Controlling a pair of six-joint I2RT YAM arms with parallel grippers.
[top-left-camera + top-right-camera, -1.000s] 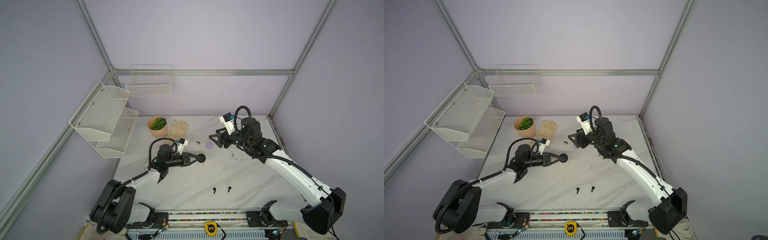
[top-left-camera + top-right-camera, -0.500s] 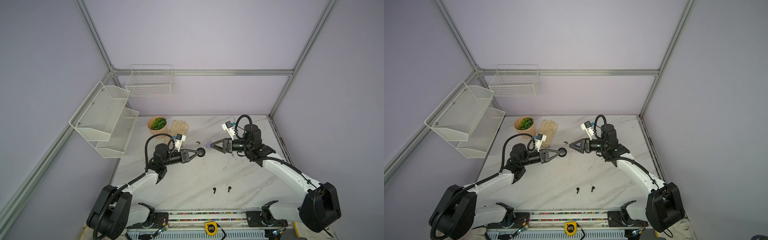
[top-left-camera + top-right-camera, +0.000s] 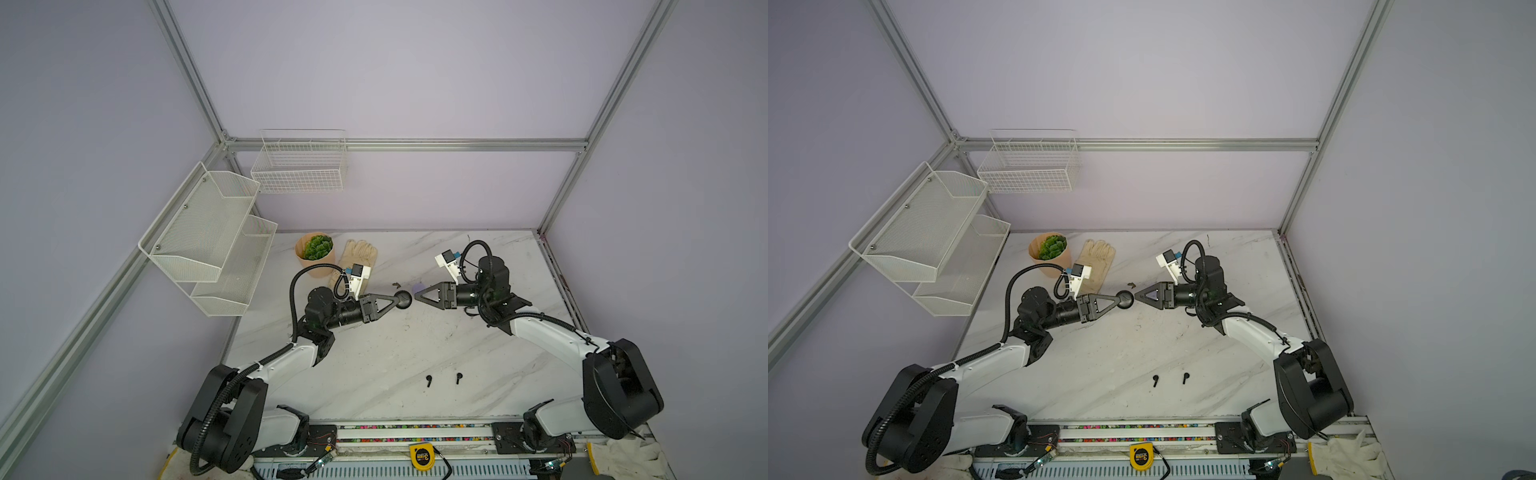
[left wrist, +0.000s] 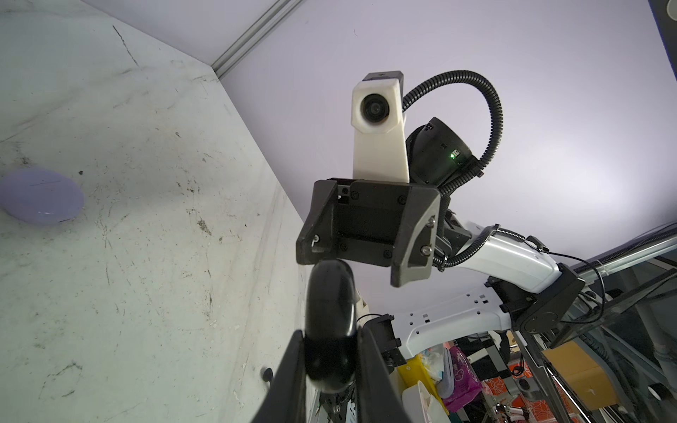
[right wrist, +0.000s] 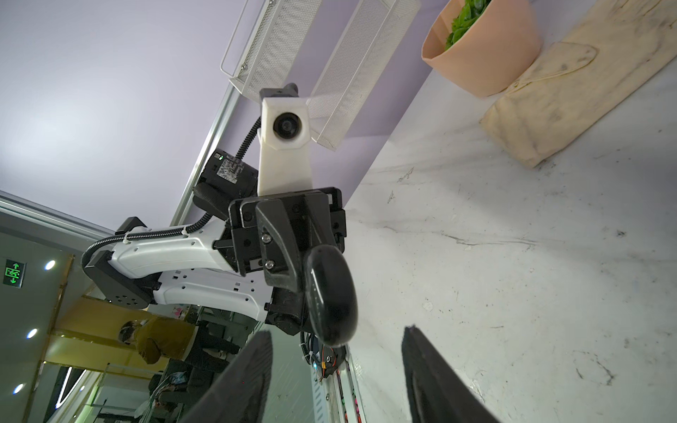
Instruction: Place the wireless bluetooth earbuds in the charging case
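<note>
left fingers (image 3: 390, 300) grip black case (image 3: 402, 299) | right fingers (image 3: 420, 298) wide, just beside it | two black earbuds (image 3: 429, 380) loose on tabletop (image 3: 374, 357), well apart from fingers | none inserted

Shows a white, grey-veined marble top on the desk (image 3: 374, 353), scuffed with dark marks across the middle. Holds at the far left corner a peach pot (image 3: 309, 264) of green leaves, upright. Bears just beside that pot, toward the middle of the far edge, a cream work glove (image 3: 360, 254) lying flat. Carries a lilac case (image 4: 40, 196), round and flat on the surface, about midway between the left and right edges and nearer the far edge. Has tiny dark bits (image 3: 395, 285) near that case, too small to make out. Holds two black earbuds (image 3: 429, 380) (image 3: 458, 377) near the middle of the front edge, side by side, not touching, well apart from the case.
</note>
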